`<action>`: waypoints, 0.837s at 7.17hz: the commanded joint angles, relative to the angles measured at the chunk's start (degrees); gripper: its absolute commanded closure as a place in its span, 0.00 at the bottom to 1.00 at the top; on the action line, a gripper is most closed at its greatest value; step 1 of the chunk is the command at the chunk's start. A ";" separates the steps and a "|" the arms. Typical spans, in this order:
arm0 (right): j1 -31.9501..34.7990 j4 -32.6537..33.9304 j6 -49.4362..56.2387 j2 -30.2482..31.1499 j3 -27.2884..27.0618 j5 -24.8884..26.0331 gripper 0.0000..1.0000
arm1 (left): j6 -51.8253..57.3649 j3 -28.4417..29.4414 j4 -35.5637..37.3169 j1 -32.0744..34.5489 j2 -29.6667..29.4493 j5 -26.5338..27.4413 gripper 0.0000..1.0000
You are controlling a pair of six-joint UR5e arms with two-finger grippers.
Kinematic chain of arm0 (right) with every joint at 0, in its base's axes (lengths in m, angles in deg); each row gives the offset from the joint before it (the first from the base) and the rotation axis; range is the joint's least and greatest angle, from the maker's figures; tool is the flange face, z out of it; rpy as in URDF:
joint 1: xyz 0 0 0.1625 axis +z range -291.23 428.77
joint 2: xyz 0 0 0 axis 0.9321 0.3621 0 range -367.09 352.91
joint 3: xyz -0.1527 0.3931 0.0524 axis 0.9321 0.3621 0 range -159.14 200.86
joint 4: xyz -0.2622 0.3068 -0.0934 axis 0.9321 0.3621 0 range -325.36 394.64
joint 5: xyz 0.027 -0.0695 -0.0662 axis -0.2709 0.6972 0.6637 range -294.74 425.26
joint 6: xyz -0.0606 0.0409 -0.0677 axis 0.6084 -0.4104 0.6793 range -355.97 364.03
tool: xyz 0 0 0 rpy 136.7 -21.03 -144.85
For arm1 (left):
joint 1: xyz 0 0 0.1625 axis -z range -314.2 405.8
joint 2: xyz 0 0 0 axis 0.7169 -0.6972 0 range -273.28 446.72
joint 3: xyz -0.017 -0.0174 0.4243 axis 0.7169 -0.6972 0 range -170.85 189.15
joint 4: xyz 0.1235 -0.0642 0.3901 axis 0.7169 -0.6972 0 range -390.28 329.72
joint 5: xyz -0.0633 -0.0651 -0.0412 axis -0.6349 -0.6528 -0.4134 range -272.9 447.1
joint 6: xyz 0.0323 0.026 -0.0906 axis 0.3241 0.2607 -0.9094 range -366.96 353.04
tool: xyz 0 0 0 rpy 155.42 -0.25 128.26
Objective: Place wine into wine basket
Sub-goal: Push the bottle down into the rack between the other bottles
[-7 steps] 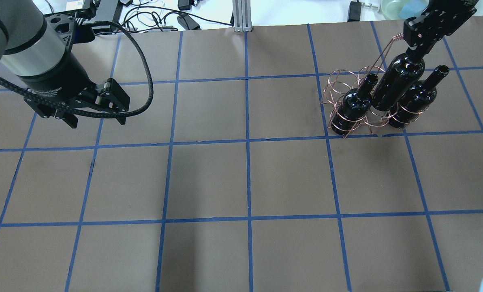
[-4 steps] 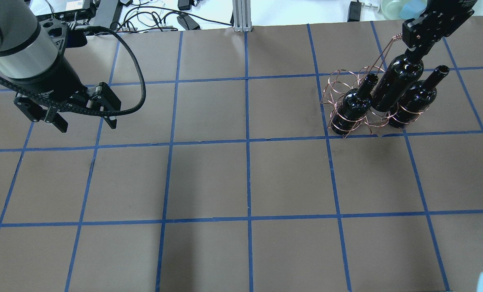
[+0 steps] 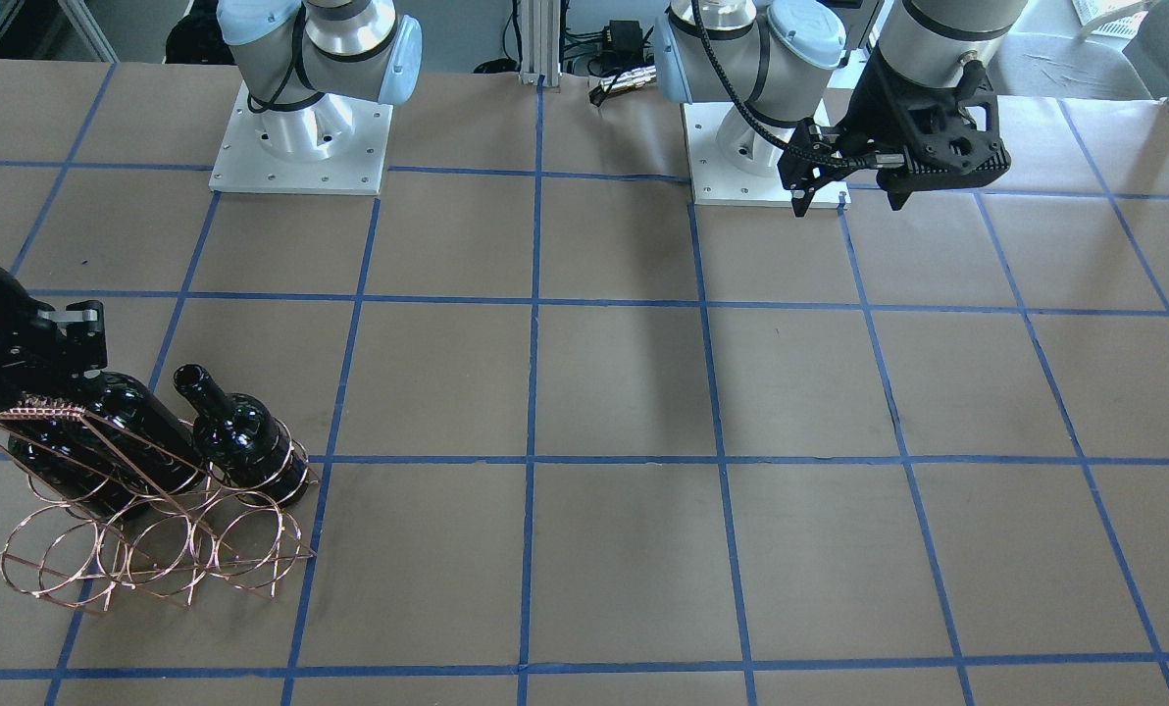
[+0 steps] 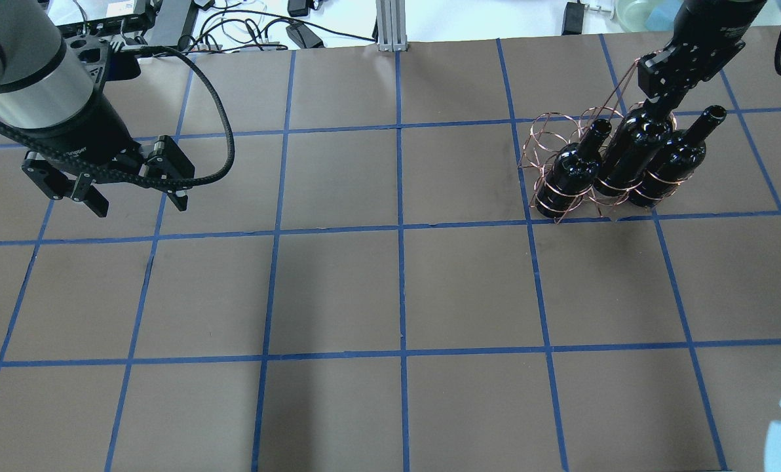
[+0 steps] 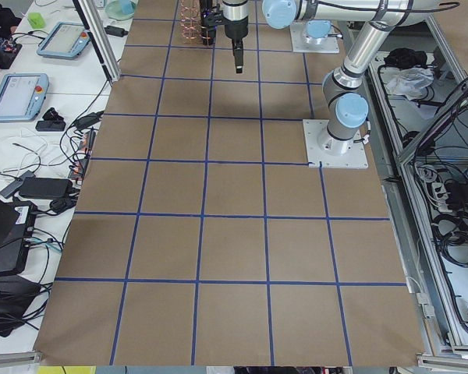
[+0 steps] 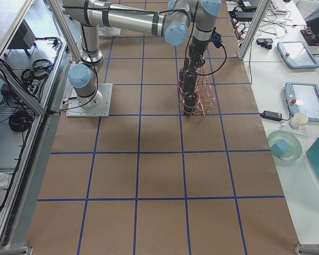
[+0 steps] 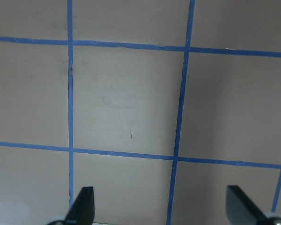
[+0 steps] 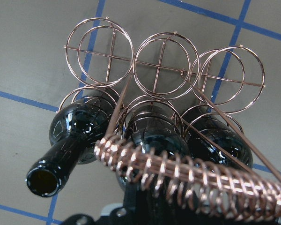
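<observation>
Right gripper: fingers clenched on the neck of the wine. The neck itself is hidden inside the fingers, and only the shoulder and body show below them.

The wine hangs straight under the gripper. Its long axis is about vertical – neck up into the fingers, base down. The body is sunk in the middle ring of the wine basket, in the row of rings on the robot's side.

One bottle stands just beside the gripped one on one side, and another bottle on the other. Both stand in their own rings with open mouths up. The basket's other row of rings lies beyond the gripper, away from the robot's base. The twisted handle arches up close against the gripper's fingers; I cannot tell whether they touch.

Left gripper: well apart from the basket, released. Its fingertips are spread wide and hold nothing – only the brown table with blue tape lines lies below it.
</observation>
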 commanded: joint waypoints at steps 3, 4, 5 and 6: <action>-0.03 2.23 -0.23 -0.23 -2.09 -0.47 0.64 | 0.14 0.37 0.46 0.16 0.11 -0.12 0.00; -0.03 2.23 -0.41 -0.23 -2.18 -0.64 0.46 | 0.14 0.20 0.11 0.25 0.11 -0.04 0.00; -0.03 2.14 0.20 -0.31 -2.26 -0.30 0.39 | 0.14 0.19 -0.07 0.25 0.11 0.14 0.00; -0.21 2.31 0.46 -0.23 -3.48 0.14 0.39 | 0.14 0.02 -0.24 0.25 0.11 0.14 0.00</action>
